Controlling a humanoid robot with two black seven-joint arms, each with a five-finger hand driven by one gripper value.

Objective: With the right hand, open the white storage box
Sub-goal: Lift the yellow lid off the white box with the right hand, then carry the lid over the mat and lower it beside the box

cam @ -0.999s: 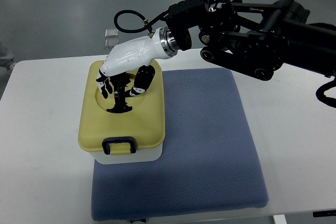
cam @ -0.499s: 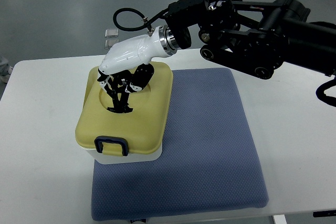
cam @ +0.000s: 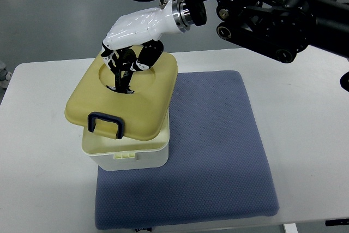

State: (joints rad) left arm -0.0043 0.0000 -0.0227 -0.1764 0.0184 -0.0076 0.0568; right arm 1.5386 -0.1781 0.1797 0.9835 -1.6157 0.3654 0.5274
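One white storage box [cam: 126, 154] is sitting on the blue mat's [cam: 218, 151] left edge on the desk [cam: 38, 151]. Its yellow lid [cam: 122, 99] is tilting up off the box, front raised. The right hand [cam: 131, 42] is reaching in from the right, fingers [cam: 121, 77] curling into the lid's round recess, gripping it.

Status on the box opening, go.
Right hand gripping yellow lid at its top recess. Lid lifted and tilted off white storage box; front rim exposed. Left hand out of view. Nothing in the way.
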